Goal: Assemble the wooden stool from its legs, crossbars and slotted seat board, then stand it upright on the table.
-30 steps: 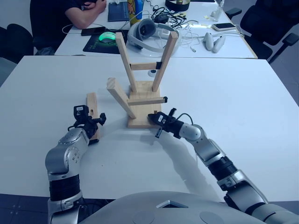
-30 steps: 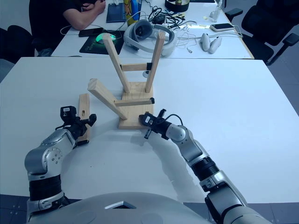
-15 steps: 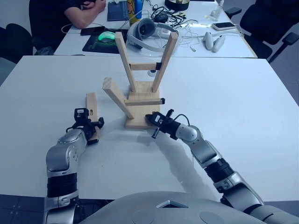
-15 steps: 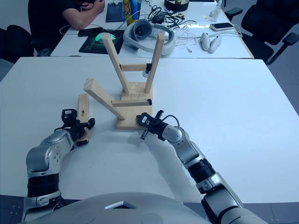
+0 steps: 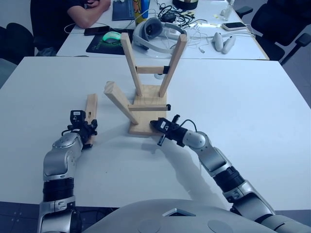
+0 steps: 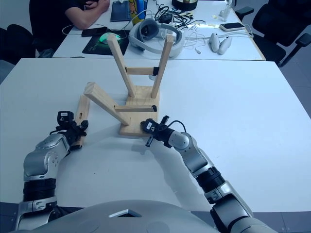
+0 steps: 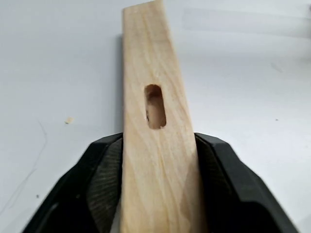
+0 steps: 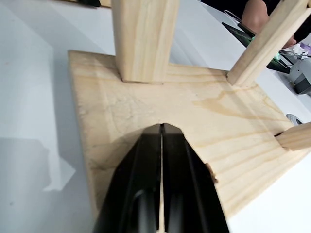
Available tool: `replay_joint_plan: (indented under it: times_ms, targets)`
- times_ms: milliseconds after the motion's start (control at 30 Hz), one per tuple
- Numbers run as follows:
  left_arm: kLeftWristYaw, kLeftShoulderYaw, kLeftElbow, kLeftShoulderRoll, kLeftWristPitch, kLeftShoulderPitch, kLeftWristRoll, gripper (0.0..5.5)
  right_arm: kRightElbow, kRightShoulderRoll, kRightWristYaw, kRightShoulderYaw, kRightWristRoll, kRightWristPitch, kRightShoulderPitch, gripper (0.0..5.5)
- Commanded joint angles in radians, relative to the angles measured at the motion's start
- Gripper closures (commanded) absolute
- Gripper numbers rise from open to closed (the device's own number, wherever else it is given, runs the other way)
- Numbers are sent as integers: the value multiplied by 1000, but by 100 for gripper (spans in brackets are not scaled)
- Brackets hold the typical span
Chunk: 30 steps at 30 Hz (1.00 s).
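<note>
The slotted seat board point(image 5: 144, 122) lies flat mid-table. Two legs point(image 5: 131, 63) stand up from its far side, joined by a crossbar point(image 5: 150, 69). A third leg point(image 5: 120, 102) leans out to the left, with a second crossbar point(image 5: 148, 107) running from it to a free end at the right. My right gripper point(image 5: 156, 126) is shut, its tip point(image 8: 162, 128) against the board's point(image 8: 194, 116) near right corner, holding nothing. A loose leg point(image 5: 91, 106) with a slot lies flat to the left. My left gripper point(image 5: 81, 132) is shut on its near end, one finger on each side point(image 7: 158, 145).
The white table point(image 5: 243, 107) has free room to the right and along its near edge. A second table behind holds a headset point(image 5: 155, 34), cables, two controllers point(image 5: 221, 43), a phone and a mouse pad; a person sits at it.
The seat board with its three legs has slid a little left with my right gripper against it. My left gripper has drawn the loose leg left, away from the board.
</note>
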Motion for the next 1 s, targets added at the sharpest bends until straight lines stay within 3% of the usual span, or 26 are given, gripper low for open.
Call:
replay_joint_plan:
  times_ms: [33, 200, 333, 433, 567, 700, 800, 1000]
  targets:
    - [-22, 38, 60, 16, -108, -52, 9, 344, 22, -41, 43, -28, 24, -43, 55, 550]
    - [-53, 117, 121, 37, -214, -133, -25, 344, -157, -94, 134, -80, 105, -5, 71, 550]
    - [-81, 188, 132, 86, -281, -214, -57, 344, -360, -239, 289, -155, 251, 163, 163, 523]
    - [-120, 246, 112, 153, -332, -300, -95, 344, -414, -379, 385, -342, 417, 336, 221, 481]
    - [-171, 326, 58, 244, -301, -453, -217, 344, -315, -494, 497, -594, 670, 546, 104, 427]
    - [-309, 310, -33, 303, -206, -626, -428, 344, -328, -481, 475, -759, 959, 731, -107, 371]
    - [-376, 240, -74, 328, -117, -781, -543, 344, -310, -432, 407, -821, 1143, 814, -274, 328]
    - [-495, 42, -33, 197, -22, -953, -653, 344, -213, -270, 213, -841, 1328, 840, -511, 243]
